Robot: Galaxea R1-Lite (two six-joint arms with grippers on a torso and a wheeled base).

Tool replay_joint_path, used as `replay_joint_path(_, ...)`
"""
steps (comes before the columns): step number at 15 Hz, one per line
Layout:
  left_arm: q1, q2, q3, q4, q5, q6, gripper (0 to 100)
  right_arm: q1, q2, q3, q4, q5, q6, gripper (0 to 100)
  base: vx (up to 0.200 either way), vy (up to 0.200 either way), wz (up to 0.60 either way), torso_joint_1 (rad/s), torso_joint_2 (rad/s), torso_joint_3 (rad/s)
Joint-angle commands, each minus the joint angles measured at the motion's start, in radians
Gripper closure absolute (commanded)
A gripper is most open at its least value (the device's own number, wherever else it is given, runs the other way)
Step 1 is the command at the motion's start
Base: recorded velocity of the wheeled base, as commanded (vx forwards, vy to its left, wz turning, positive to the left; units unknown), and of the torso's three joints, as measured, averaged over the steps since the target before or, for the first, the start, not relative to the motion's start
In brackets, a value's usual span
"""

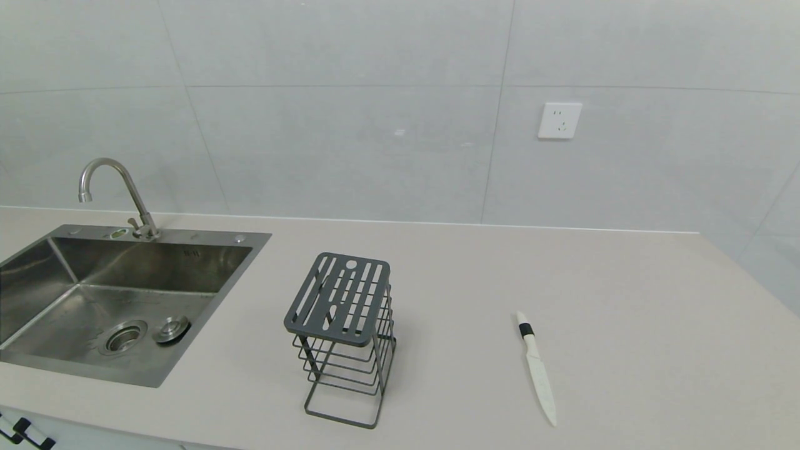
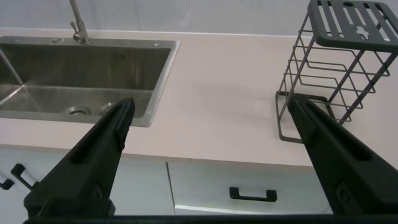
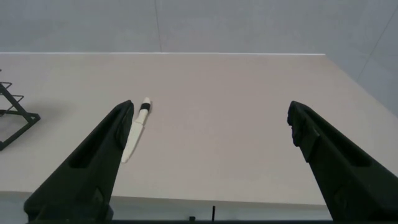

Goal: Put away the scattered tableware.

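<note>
A white knife (image 1: 537,368) with a black band on its handle lies flat on the counter at the right front, blade toward the front edge; it also lies on the counter in the right wrist view as the knife (image 3: 136,129). A dark wire knife rack (image 1: 342,335) with a slotted top stands at the counter's middle, seen too as the rack (image 2: 336,65). My left gripper (image 2: 208,106) hangs open before the counter's front edge, between sink and rack. My right gripper (image 3: 210,109) is open, held off the counter front, with the knife beside its one finger.
A steel sink (image 1: 37,359) with a faucet (image 1: 112,190) is set into the counter at the left. A wall socket (image 1: 559,120) sits on the tiled wall behind. Drawer fronts with a black handle (image 2: 252,195) run below the counter edge.
</note>
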Motion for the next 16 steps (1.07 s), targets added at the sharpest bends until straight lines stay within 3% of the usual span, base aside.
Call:
replay_joint_path(1, 0.002, 0.001, 0.0, 0.001, 0.0, -0.001, 0, 0.0, 0.0, -0.002, -0.108, 0.011, -0.018, 0, 0.0, 0.0, 0.0, 0.0, 0.0, 0.0)
replay_joint_path(4, 0.0, 0.001, 0.0, 0.001, 0.0, 0.001, 0, -0.012, 0.017, -0.027, -0.082, 0.165, -0.051, 0, 0.0, 0.0, 0.0, 0.0, 0.0, 0.0)
replay_joint_path(8, 0.0, 0.001, 0.0, 0.001, -0.001, 0.002, 0, -0.011, 0.215, -0.188, 0.111, 0.375, -0.158, 0, 0.0, 0.0, 0.0, 0.0, 0.0, 0.0)
replay_joint_path(11, 0.0, 0.001, 0.0, 0.001, 0.0, 0.004, 0, 0.032, 0.345, -0.183, 0.193, 0.45, -0.202, 0, 0.0, 0.0, 0.0, 0.0, 0.0, 0.0)
replay_joint_path(16, 0.0, 0.001, 0.0, 0.001, -0.001, 0.004, 0, 0.169, 0.528, -0.151, 0.2, 0.445, -0.215, 0, 0.0, 0.0, 0.0, 0.0, 0.0, 0.0)
